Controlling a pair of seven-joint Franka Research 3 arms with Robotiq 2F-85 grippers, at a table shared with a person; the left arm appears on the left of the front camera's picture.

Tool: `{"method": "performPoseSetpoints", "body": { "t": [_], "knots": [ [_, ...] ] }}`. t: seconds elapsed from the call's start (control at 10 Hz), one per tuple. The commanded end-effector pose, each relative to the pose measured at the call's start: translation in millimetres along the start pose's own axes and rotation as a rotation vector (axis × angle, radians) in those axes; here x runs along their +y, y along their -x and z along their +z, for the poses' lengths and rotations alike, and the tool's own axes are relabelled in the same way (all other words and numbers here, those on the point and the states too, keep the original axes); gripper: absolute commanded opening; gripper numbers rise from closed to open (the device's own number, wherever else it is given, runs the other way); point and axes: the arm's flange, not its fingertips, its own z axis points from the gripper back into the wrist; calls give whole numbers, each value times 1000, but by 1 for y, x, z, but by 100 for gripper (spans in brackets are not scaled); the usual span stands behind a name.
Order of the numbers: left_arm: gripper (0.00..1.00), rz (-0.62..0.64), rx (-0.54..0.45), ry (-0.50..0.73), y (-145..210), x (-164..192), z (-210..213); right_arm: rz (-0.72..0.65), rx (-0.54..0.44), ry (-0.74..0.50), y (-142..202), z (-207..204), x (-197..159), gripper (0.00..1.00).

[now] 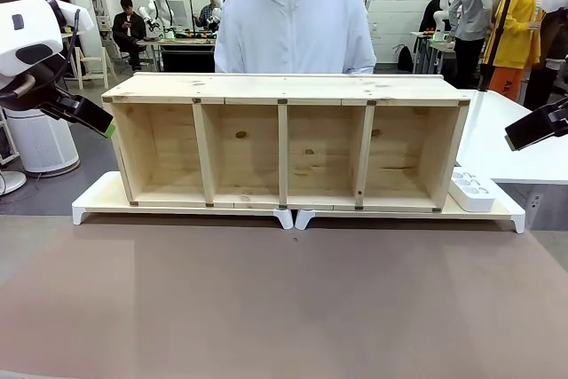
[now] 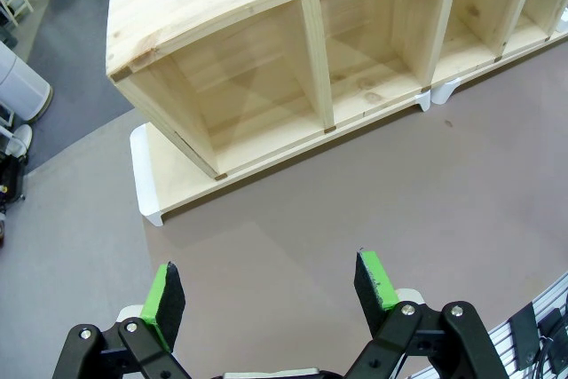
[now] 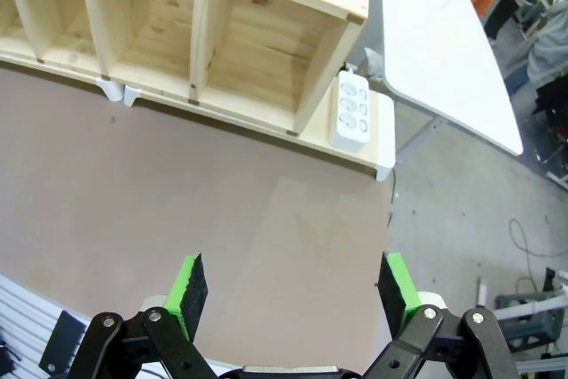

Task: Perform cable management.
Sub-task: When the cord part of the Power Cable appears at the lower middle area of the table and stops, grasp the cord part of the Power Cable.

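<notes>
A cable is on the floor in the right wrist view. A pale wooden shelf (image 1: 286,88) with four open compartments stands on white risers (image 1: 98,201) across the table. My left gripper (image 2: 266,286) hovers open over the brown tabletop in front of the shelf's left end, with nothing between its green pads (image 2: 163,295). In the front view the left gripper (image 1: 99,122) hangs just off the shelf's left side. Near the shelf's right end my right gripper (image 3: 293,281) stands open above the table, holding nothing. The front view has the right gripper (image 1: 525,134) at the right edge.
A white multi-socket power strip (image 1: 473,191) lies on the riser beside the shelf's right wall; it is also in the right wrist view as the power strip (image 3: 351,111). A person in a light jacket (image 1: 295,24) stands behind the shelf. A white side table (image 3: 444,51) adjoins at the right.
</notes>
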Motion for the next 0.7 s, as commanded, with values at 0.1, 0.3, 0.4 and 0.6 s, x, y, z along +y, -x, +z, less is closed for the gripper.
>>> {"method": "performPoseSetpoints", "body": {
  "t": [0.1,0.3,0.4,0.6],
  "knots": [
    [100,-8,-8,-6,-1,1,-1,-6,-3,5,0,1,-1,100],
    [100,-8,-8,-6,-1,1,-1,-6,-3,5,0,1,-1,100],
    [100,-8,-8,-6,-1,1,-1,-6,-3,5,0,1,-1,100],
    [100,-8,-8,-6,-1,1,-1,-6,-3,5,0,1,-1,100]
  ]
}}
